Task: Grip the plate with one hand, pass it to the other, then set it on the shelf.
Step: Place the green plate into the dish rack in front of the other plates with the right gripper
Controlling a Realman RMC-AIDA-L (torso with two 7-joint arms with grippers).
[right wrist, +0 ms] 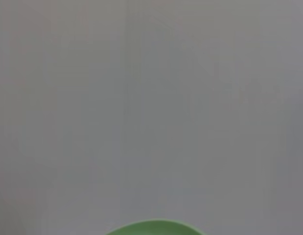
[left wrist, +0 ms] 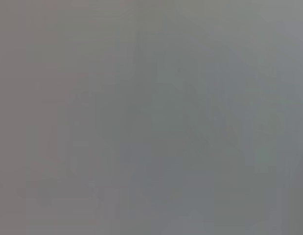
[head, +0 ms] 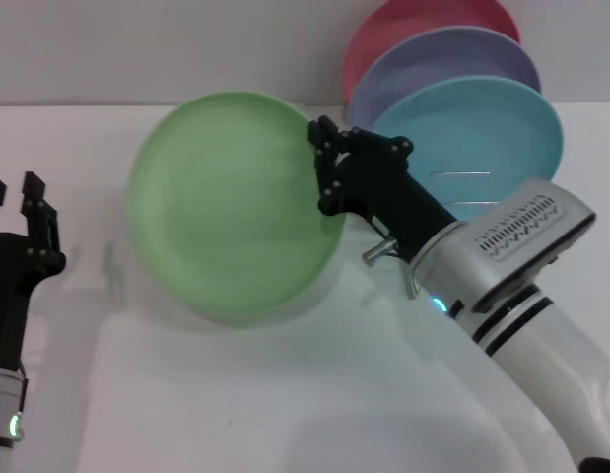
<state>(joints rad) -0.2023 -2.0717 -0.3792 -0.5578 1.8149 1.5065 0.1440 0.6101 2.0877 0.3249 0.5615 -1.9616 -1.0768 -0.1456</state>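
The light green plate (head: 231,207) is held up off the table, face toward me, at the middle left of the head view. My right gripper (head: 324,168) is shut on its right rim. A sliver of the plate's edge (right wrist: 153,228) shows in the right wrist view. My left gripper (head: 19,212) stands at the far left, fingers pointing up and open, empty, apart from the plate. The wire shelf (head: 460,187) shows only as a few thin wires in front of the turquoise plate. The left wrist view shows only blank grey.
Three plates stand at the back right: turquoise (head: 482,138), lavender (head: 447,64), pink (head: 413,30). The white table (head: 285,394) spreads below, and the grey wall is behind.
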